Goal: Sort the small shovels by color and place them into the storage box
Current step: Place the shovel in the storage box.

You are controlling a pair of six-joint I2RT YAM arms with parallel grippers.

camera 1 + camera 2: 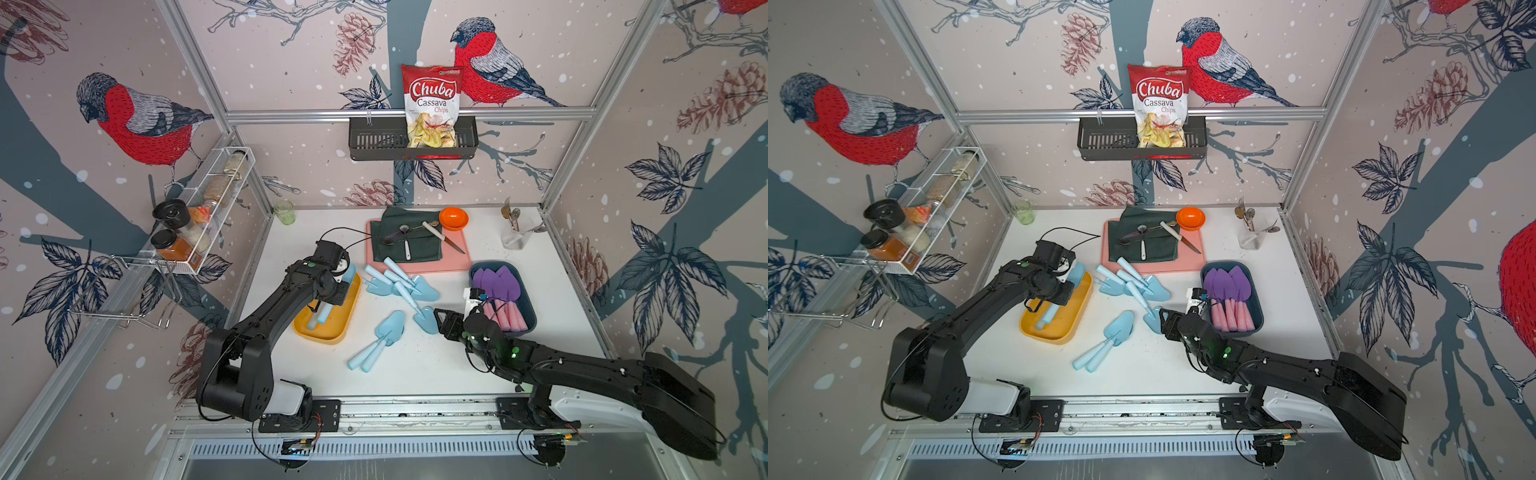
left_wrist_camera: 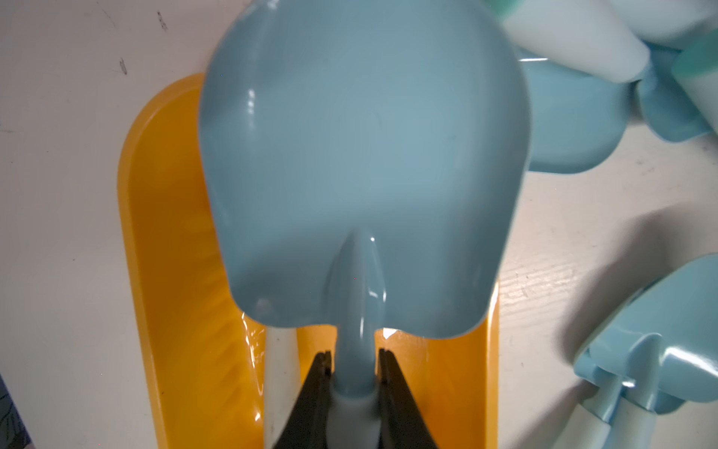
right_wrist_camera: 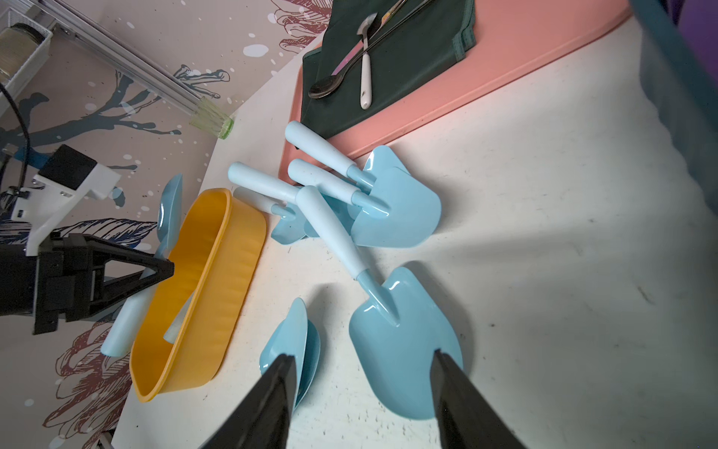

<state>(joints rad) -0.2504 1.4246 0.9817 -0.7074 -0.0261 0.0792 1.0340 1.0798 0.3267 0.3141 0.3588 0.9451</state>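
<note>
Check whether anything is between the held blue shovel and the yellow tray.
Nothing blocks it. The left gripper holds the blue shovel above the yellow tray; another shovel already lies inside, with room beside it.

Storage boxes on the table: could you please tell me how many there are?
2. The yellow box is on the left, under the left hand holding a light blue shovel; the dark blue box on the right holds the purple shovels. None seems hidden.

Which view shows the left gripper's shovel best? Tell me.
The left wrist view: the left gripper clamps the shovel at its neck above the yellow tray. In both top views the arm hides most. Right wrist: side-on.
</note>
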